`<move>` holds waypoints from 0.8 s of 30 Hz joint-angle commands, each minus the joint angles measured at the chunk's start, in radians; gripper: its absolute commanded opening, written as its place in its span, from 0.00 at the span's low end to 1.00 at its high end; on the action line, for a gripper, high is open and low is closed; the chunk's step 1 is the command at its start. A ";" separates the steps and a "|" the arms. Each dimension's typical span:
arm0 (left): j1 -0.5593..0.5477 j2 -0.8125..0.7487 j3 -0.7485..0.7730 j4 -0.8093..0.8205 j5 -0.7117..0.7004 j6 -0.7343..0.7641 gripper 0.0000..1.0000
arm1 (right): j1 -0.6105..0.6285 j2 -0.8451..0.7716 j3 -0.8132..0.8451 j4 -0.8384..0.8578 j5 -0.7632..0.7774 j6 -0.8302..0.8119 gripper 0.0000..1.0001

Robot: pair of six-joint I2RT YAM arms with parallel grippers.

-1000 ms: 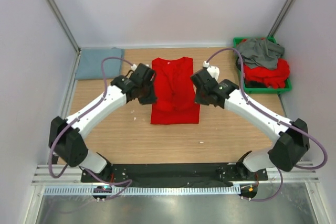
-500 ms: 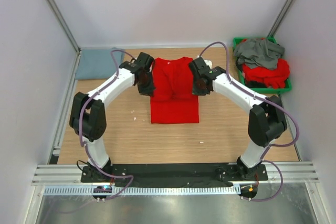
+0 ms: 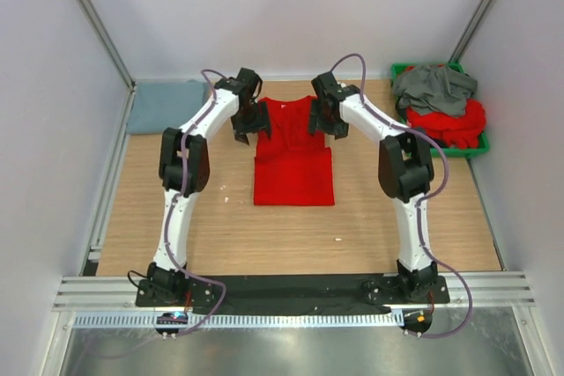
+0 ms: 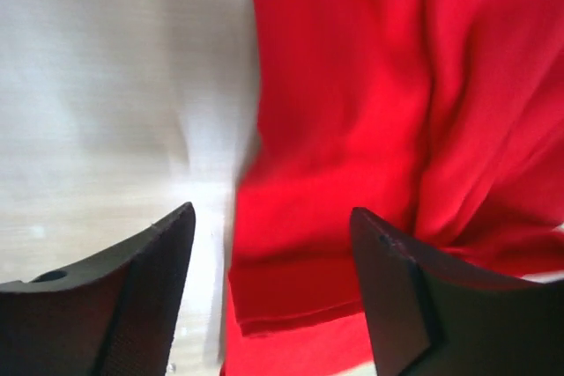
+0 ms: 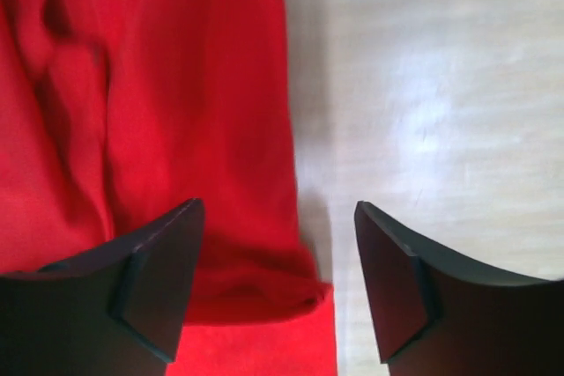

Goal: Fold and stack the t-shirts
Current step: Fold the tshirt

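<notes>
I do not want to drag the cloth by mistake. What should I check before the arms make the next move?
1. Left fingers open, holding nothing: ok.
2. Right fingers open, holding nothing: ok.
3. Red t-shirt lies on the table, between both arms: ok.
4. Its folded edges even: cannot tell.
5. Blue-grey t-shirt clear of the fingers: ok.
6. Green bin holds more shirts: ok.

The left gripper (image 4: 271, 213), jaws apart, hangs over the red t-shirt (image 4: 370, 112) edge.
</notes>
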 commanded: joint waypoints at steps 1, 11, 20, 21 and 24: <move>0.044 0.082 0.259 -0.187 0.022 0.019 0.73 | -0.049 0.068 0.235 -0.117 0.013 -0.053 0.77; 0.029 -0.410 -0.309 0.041 -0.034 -0.001 0.77 | -0.062 -0.349 -0.266 0.074 -0.063 -0.033 0.83; -0.029 -0.826 -1.036 0.462 0.195 -0.154 0.72 | -0.060 -0.710 -0.930 0.411 -0.444 0.119 0.82; -0.040 -0.843 -1.073 0.495 0.200 -0.160 0.72 | -0.060 -0.730 -0.996 0.429 -0.453 0.124 0.82; -0.068 -0.871 -1.170 0.581 0.192 -0.185 0.72 | -0.059 -0.770 -1.093 0.497 -0.476 0.156 0.81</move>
